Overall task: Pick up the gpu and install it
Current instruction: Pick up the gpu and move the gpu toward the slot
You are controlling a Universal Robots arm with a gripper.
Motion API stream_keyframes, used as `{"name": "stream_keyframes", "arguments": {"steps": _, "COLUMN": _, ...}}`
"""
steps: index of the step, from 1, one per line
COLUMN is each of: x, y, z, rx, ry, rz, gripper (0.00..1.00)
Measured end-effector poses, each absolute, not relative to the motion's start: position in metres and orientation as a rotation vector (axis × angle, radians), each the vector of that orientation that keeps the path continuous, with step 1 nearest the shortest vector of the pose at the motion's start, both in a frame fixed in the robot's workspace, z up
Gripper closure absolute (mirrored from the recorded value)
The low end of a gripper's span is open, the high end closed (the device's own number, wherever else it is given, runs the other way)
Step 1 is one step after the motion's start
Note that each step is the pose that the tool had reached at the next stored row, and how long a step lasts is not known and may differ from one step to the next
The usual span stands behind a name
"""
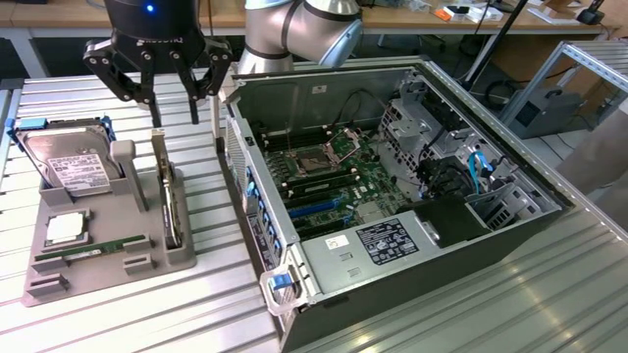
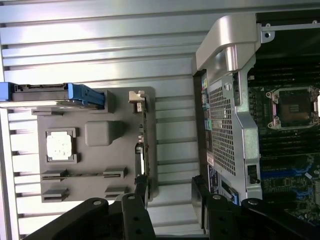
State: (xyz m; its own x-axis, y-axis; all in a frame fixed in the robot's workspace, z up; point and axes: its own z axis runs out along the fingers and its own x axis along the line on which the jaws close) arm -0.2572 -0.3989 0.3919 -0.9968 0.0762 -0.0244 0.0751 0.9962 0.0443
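Ribbed metal surface [image 1: 196, 309] [image 2: 100, 50] runs under everything, with wooden benches [image 1: 59, 15] along the back of the room. On the exterior view's left sits a grey holder tray [image 1: 108, 272] [image 2: 90, 165], and on that view's right the computer case [image 1: 324, 81] [image 2: 225, 120] lies open with its motherboard [image 1: 324, 176] and bare processor socket [image 1: 319, 156] [image 2: 292, 107] facing up.

The gpu [image 1: 169, 195] [image 2: 142, 135] stands on its long edge in the slot along the side of the tray nearest the case. It is upright and untouched, not yet in the machine. Also on the tray are a hard drive [image 1: 73, 165] [image 2: 40, 95] with blue rails propped at the far end, a square processor chip [image 1: 67, 228] [image 2: 60, 146] lying flat, and a narrow green memory stick [image 1: 93, 250] [image 2: 80, 174] in its groove.

My jaws hang spread wide and hold nothing. In the exterior view they sit above the far end of the tray, my fingers [image 1: 157, 103] [image 2: 141, 187] pointing down with their tips clear of the card's top edge. From my wrist, one finger lines up over the card's end at the tray's edge. The other is over the bare strip of surface between the tray and the case. My arm [image 1: 304, 29] rises behind the case's far wall.
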Motion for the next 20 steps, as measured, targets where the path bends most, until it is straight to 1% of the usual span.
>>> {"name": "stream_keyframes", "arguments": {"steps": 20, "x": -0.2600, "y": -0.3989, "z": 0.3892, "rx": 0.118, "ry": 3.113, "rz": 0.068, "gripper": 0.52}}
